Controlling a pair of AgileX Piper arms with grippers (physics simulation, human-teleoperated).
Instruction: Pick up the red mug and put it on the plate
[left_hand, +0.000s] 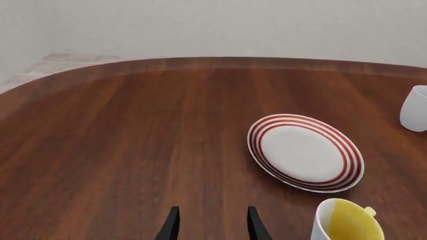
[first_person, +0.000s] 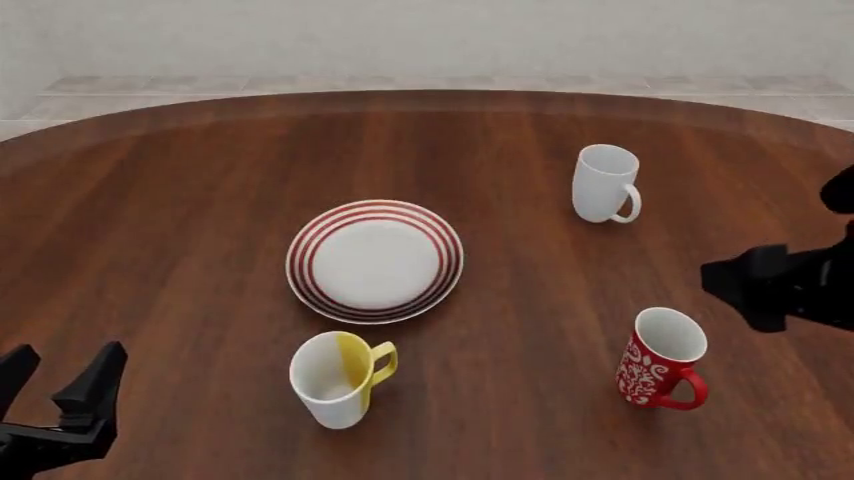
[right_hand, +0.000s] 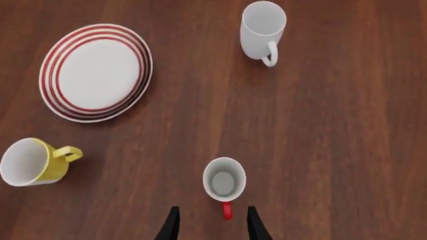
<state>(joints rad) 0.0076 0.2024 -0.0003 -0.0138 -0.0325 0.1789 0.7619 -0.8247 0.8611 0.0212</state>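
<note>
**Right arm poised above the red mug, grasp not yet made**

Nearest the arms, the left end effector (first_person: 60, 385) sat low at the near left corner of the worktop (first_person: 174, 220), its fingers apart and holding nothing; it was well clear of all the crockery. Just beyond it, toward the middle, the white-and-yellow mug (first_person: 340, 378) stood upright with its handle turned to the right. On the right side, at about the same depth, the red mug (first_person: 659, 358) stood upright on the wood, its white inside showing and its red handle pointing toward the near edge; it was well apart from the plate (first_person: 375, 260); nothing touched it. The right end effector (right_hand: 212, 225) hung above that mug, looking straight down; its fingers were apart and empty, and the handle lay between their tips in the wrist view, though they were still clearly above it. Farther on, the plate lay flat near the worktop's centre, bare; farthest, at the right, the plain white mug (first_person: 603, 183) stood on its own.

The step in hand looked like the approach to the grasp; next the right arm would probably need to descend, straddling the handle or the near rim wall, before closing; the carry leftward should pass clear of the yellow mug.
</note>
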